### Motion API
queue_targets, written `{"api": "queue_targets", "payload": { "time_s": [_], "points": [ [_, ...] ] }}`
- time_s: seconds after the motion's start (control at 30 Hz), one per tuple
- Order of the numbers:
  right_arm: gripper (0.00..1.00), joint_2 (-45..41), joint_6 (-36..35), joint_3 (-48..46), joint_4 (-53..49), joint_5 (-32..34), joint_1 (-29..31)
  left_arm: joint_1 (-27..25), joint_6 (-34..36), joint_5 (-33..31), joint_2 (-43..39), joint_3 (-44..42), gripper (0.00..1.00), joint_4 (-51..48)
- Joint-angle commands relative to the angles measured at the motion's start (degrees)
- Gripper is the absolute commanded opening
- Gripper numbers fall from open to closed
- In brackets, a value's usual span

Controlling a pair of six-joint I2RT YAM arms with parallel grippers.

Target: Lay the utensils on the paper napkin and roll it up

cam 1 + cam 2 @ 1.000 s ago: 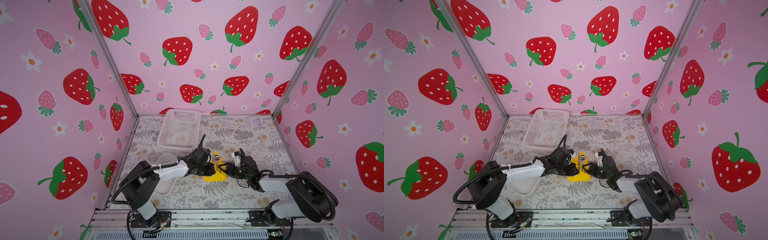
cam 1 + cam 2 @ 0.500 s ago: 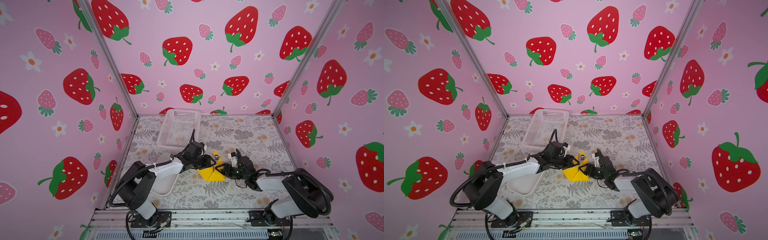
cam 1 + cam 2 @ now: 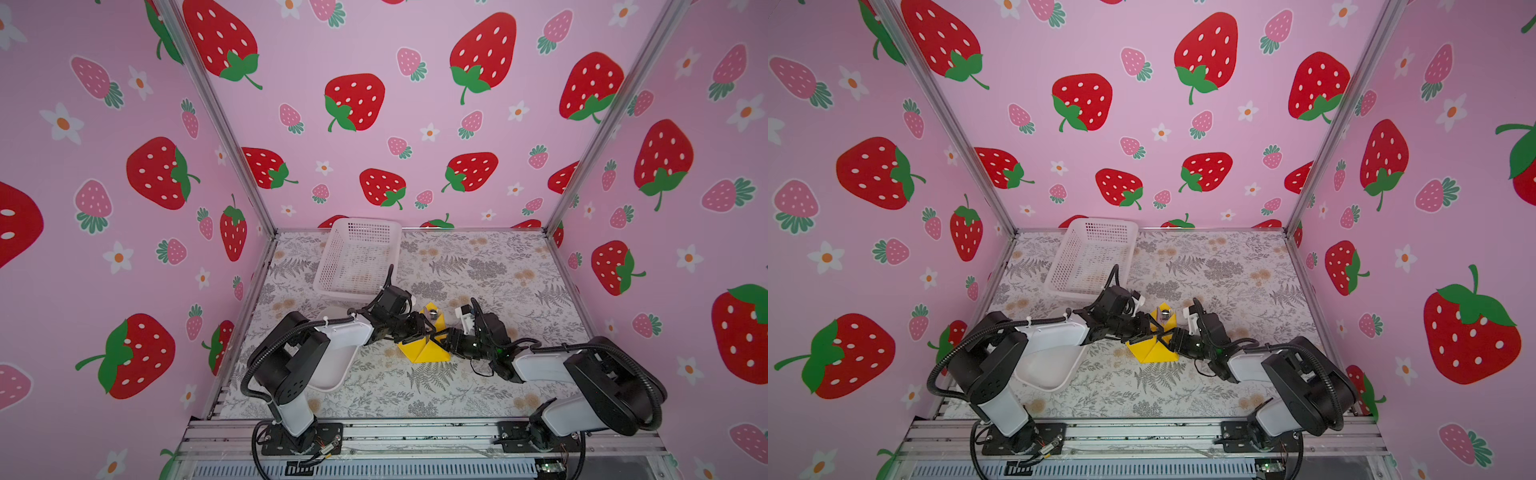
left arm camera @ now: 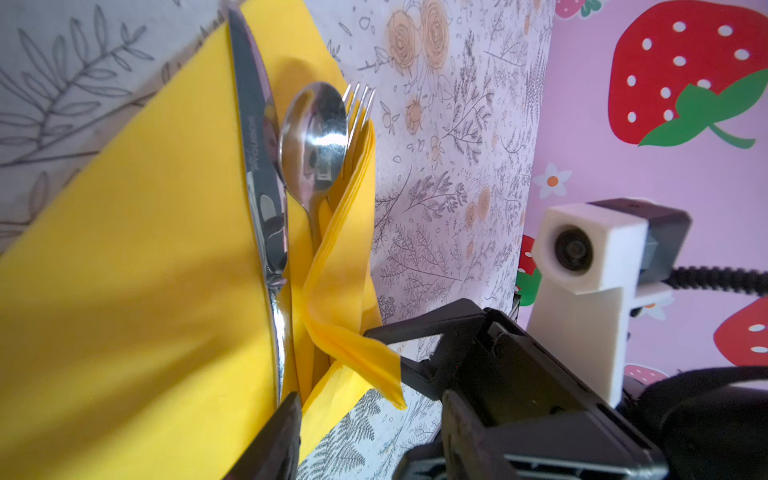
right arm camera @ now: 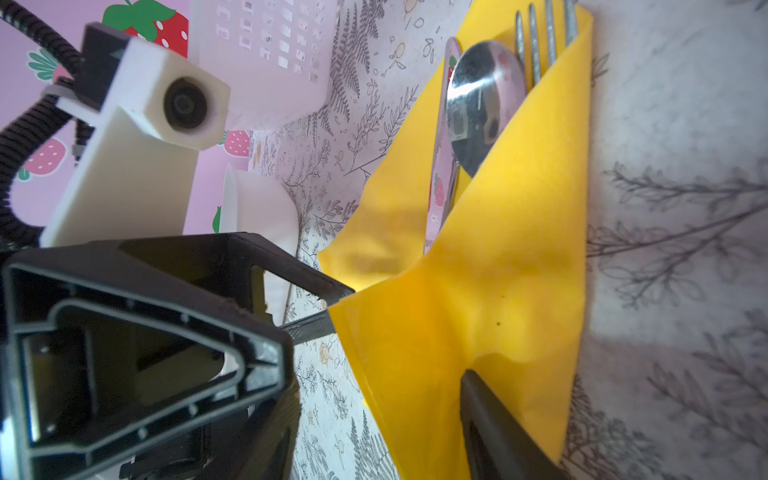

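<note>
Table (image 3: 478, 266) under a cloth printed with grey ferns and tan blossoms. Directly on it: white perforated basket (image 3: 332, 266) at far left, smooth white tray (image 3: 336, 370) nearer the front on the left, and a folded yellow paper napkin (image 3: 424, 353) mid-table, right of the tray.

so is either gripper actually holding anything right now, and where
Cannot be told: left gripper and right gripper each meet a flap of the paper napkin, but no closed pinch shows.
</note>
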Motion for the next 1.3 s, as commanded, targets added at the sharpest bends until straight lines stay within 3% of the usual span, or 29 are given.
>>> {"api": "queue_targets", "payload": {
  "time_s": [0.0, 0.23, 0.73, 1.03, 1.27],
  "points": [
    [0.63, -0.6, -0.7, -0.3, 0.8, -0.5, 0.2, 0.0, -2.3, 2.0, 1.1, 2.5, 0.55, 1.9],
    [0.63, -0.3, -0.9, -0.3, 1.1, -1.4, 0.2, 0.0, -3.5, 2.7, 3.3, 3.1, 0.53, 2.5],
    [0.63, -1.8, -1.4, -1.1, 0.3, -1.0, 0.2, 0.0, -2.2, 3.3, 4.1, 3.4, 0.17, 2.1],
    [0.64, -4.0, -1.5, -1.9, -1.8, 0.8, 0.1, 0.0, -1.1, 3.1, 2.9, 3.2, 0.01, 0.6],
    [0.63, -6.9, -2.1, -2.3, -7.1, 3.7, 0.0, 0.0, -0.7, 2.5, 0.7, 1.7, 0.0, 0.7]
  ]
}}
